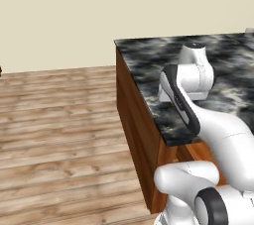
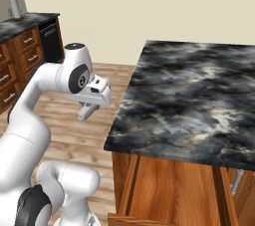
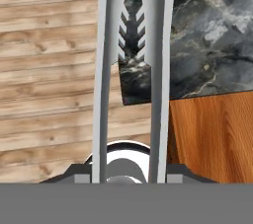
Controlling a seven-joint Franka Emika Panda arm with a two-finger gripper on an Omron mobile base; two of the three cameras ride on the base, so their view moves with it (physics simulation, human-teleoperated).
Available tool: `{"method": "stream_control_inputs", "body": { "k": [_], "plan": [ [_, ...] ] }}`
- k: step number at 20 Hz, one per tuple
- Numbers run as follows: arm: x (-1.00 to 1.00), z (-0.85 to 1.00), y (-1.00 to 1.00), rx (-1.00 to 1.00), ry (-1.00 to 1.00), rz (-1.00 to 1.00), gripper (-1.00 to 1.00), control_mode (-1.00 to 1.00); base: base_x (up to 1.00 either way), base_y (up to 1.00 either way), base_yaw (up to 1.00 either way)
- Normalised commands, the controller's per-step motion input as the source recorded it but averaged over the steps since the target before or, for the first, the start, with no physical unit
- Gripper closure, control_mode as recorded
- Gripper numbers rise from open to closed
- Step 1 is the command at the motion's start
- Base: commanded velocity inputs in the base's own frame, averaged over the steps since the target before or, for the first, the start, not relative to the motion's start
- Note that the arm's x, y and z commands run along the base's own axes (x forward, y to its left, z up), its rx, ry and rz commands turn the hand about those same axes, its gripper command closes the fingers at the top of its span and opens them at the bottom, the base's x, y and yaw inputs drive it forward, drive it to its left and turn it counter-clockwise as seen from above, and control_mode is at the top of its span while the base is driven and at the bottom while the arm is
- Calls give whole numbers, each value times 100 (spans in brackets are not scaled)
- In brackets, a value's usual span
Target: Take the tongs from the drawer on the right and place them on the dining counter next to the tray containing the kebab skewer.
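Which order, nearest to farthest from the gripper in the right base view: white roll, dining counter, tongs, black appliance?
1. tongs, held in the gripper.
2. dining counter, just to its right.
3. black appliance, far left among the cabinets.
4. white roll, on the back counter, top left.

A plain cream wall point(image 1: 59, 16) stands behind the claw point(image 2: 85, 113). Pale wooden plank floor point(image 1: 54, 135) lies beneath it. Off to one side run reddish-brown drawer cabinets point(image 2: 17, 65) with a dark top.
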Motion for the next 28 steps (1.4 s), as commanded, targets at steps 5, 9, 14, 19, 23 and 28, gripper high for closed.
{"method": "stream_control_inputs", "body": {
  "k": [5,9,14,19,23,28],
  "plan": [
    [7,0,35,-2,-9,0,100,-100,0,0,0],
    [0,0,21,0,-9,0,100,-100,0,0,0],
    [16,0,12,0,-3,0,100,-100,0,0,0],
    [32,0,8,0,1,3,100,-100,0,0,0],
    [17,0,5,0,8,7,100,-100,0,0,0],
    [6,0,5,0,6,4,100,100,0,0,0]
  ]
}}
